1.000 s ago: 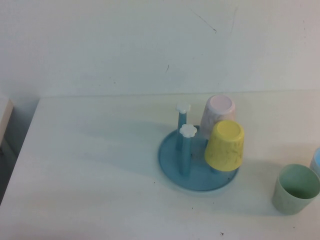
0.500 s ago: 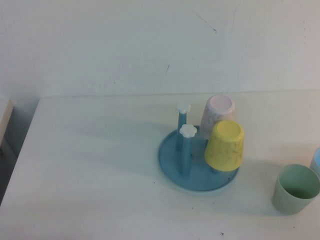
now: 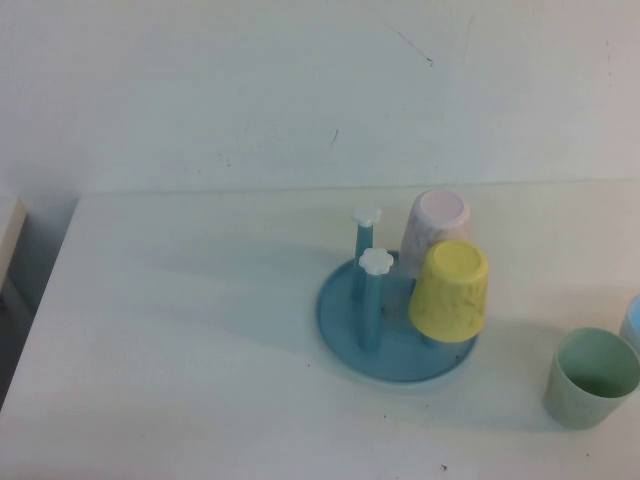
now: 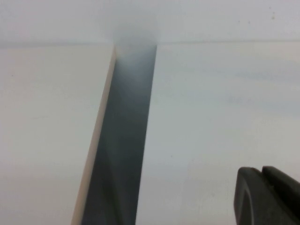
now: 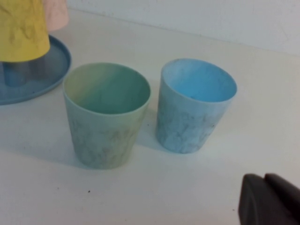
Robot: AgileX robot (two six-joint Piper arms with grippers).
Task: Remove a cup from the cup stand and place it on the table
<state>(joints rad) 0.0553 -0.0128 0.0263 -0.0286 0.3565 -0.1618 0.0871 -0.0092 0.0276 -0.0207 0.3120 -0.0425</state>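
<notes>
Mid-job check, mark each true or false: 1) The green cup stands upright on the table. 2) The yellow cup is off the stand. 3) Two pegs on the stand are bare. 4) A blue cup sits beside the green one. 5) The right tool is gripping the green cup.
1) True: the green cup stands mouth up on the table.
2) False: the yellow cup hangs upside down on the cup stand, next to the pink cup.
3) True: two flower-topped pegs carry nothing.
4) True: the blue cup stands close by it.
5) False: the right tool is clear of both cups; the left tool is off by the table's left edge.
</notes>
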